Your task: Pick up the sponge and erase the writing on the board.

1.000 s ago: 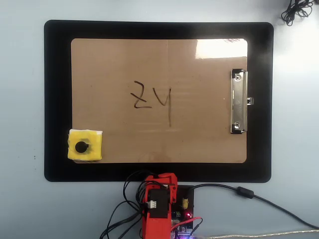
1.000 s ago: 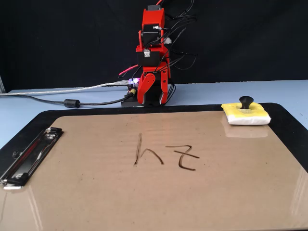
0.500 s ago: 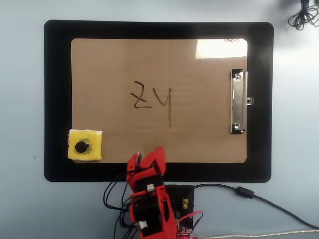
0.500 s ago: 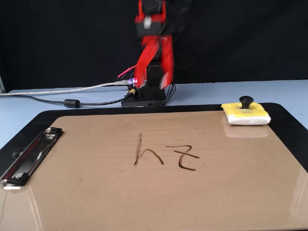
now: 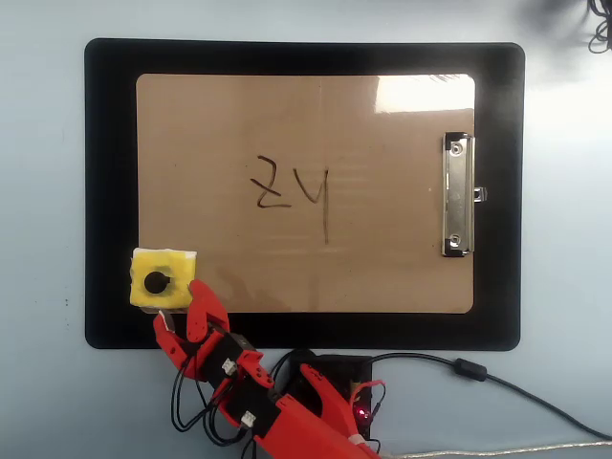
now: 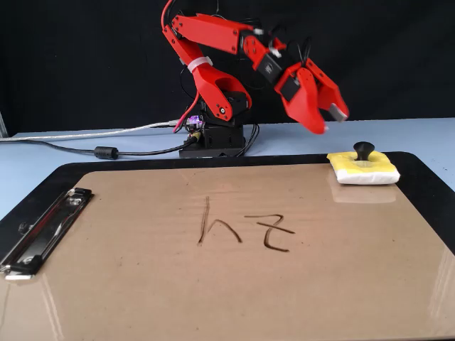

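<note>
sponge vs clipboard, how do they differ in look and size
The sponge is a small yellow foam square with a round black knob in its centre; the clipboard is a large glossy brown rectangle with a silver metal clip on one short edge. The clipboard bears dark writing; the sponge bears none. The clipboard reflects glare; the sponge looks matte. The clipboard lies flat on the black mat; the sponge sits on the clipboard's corner.

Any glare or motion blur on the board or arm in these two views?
Overhead view: a bright patch of glare sits on the board at its top right corner, clear of the writing; the gripper looks sharp. Fixed view: the board's glossy surface mirrors the sponge faintly, with sheen along the near edge; the gripper is only slightly soft.
</note>
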{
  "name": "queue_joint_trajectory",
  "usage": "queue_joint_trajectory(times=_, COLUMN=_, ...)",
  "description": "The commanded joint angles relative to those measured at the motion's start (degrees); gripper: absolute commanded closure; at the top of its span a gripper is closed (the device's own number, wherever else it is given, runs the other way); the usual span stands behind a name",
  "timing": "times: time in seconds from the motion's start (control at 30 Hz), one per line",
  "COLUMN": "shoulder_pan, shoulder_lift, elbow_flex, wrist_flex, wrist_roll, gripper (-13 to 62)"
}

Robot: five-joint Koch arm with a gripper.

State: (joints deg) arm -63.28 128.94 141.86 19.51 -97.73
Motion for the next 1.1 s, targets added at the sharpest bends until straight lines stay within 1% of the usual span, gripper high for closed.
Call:
queue_joint_trajectory(times=0.0, shoulder_pan=-1.8, shoulder_lift=-3.1, elbow_flex=-0.2, wrist_flex=-16.4, wrist_roll=1.1, gripper=15.7)
queue_joint_trajectory(times=0.2, shoulder_pan=-1.7, shoulder_lift=-17.5, elbow_flex=-2.8, wrist_flex=-22.9, wrist_roll=2.8, gripper=15.6)
queue_joint_trajectory(times=0.47, shoulder_pan=-1.7, shoulder_lift=-29.4, elbow_flex=-5.6, wrist_flex=-30.5, wrist_roll=2.9, gripper=15.4)
queue_joint_trajectory(times=0.63, shoulder_pan=-1.4, shoulder_lift=-32.0, elbow_flex=-5.5, wrist_flex=-34.5, wrist_roll=3.0, gripper=16.4)
queue_joint_trajectory(times=0.67, shoulder_pan=-1.4, shoulder_lift=-32.1, elbow_flex=-5.6, wrist_flex=-34.6, wrist_roll=3.0, gripper=17.8)
queue_joint_trajectory(times=0.73, shoulder_pan=-0.9, shoulder_lift=-32.1, elbow_flex=-5.4, wrist_flex=-34.6, wrist_roll=3.8, gripper=24.4)
queue_joint_trajectory(times=0.83, shoulder_pan=1.1, shoulder_lift=-32.0, elbow_flex=-3.0, wrist_flex=-35.1, wrist_roll=7.1, gripper=39.1)
queue_joint_trajectory(times=0.93, shoulder_pan=2.2, shoulder_lift=-31.2, elbow_flex=-0.8, wrist_flex=-36.2, wrist_roll=7.8, gripper=47.3)
queue_joint_trajectory(times=1.0, shoulder_pan=3.3, shoulder_lift=-30.6, elbow_flex=0.2, wrist_flex=-37.6, wrist_roll=7.8, gripper=56.4)
queue_joint_trajectory(times=1.07, shoulder_pan=4.5, shoulder_lift=-30.6, elbow_flex=0.3, wrist_flex=-38.0, wrist_roll=7.8, gripper=57.3)
